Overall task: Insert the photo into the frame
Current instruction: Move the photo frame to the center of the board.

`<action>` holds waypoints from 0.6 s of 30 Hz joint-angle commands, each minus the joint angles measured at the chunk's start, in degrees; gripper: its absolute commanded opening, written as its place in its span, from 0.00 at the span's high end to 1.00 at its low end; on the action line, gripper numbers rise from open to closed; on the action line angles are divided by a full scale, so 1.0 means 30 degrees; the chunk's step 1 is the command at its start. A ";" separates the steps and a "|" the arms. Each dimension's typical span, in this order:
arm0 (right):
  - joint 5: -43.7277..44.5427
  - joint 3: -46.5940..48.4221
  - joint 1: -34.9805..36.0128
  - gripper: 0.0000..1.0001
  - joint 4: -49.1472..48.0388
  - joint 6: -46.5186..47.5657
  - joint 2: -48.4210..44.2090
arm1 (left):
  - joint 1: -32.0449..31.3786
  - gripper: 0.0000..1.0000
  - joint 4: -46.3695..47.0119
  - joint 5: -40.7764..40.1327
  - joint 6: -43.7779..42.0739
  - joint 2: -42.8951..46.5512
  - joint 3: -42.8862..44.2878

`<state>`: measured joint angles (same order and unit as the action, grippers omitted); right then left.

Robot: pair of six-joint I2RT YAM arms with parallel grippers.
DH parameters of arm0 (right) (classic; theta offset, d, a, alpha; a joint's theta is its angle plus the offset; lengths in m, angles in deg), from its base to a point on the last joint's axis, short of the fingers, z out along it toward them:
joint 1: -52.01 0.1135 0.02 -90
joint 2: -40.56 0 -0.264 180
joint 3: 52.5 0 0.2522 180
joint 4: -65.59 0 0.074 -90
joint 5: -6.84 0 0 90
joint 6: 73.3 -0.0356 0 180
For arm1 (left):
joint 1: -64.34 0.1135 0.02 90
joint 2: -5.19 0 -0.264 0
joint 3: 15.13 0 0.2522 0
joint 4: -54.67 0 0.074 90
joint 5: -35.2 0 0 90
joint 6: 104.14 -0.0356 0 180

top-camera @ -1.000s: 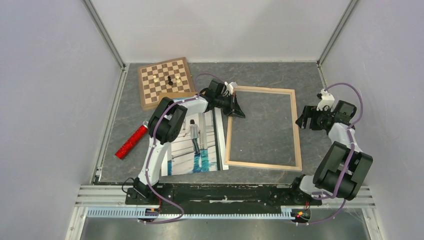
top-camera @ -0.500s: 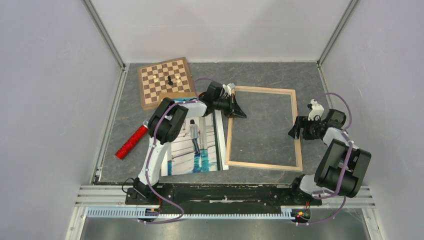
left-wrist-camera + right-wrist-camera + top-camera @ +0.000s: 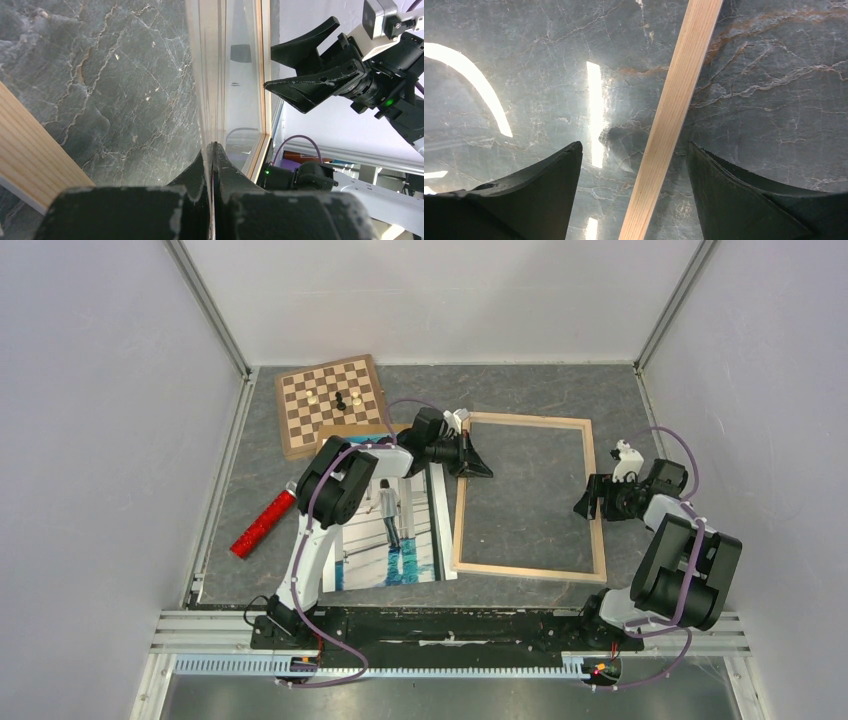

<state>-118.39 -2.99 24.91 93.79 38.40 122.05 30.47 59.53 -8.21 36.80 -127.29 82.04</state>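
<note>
The frame of thin light wooden bars lies flat right of centre. The photo lies face up to its left, partly under my left arm. My left gripper is at the frame's left bar near the top corner. In the left wrist view it is shut on the edge of a thin clear pane of the frame. My right gripper is open over the frame's right bar. In the right wrist view its jaws straddle that bar without touching it.
A checkered chessboard with a few pieces sits at the back left. A brown backing board pokes out above the photo. A red glittery tube lies left of the photo. Grey walls enclose the table.
My right gripper has moved down and left, from beside the frame to over its right bar. My left gripper has stayed shut at the frame's left edge.
</note>
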 commanded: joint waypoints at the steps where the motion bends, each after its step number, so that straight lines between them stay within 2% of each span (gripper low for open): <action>1: -0.0318 -0.0108 0.0211 0.22 -0.0580 0.0268 0.0105 | -0.0254 0.98 0.1405 -0.0046 0.0570 0.0404 -0.0346; 18: -0.0273 -0.0067 0.0388 0.22 -0.0505 0.0209 -0.0222 | -0.0342 0.98 0.1196 -0.0595 -0.0089 0.0568 -0.0878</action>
<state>-118.41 -3.03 25.81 93.61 38.40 122.05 30.15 62.08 -9.33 36.82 -127.29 79.77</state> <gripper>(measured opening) 0.782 0.033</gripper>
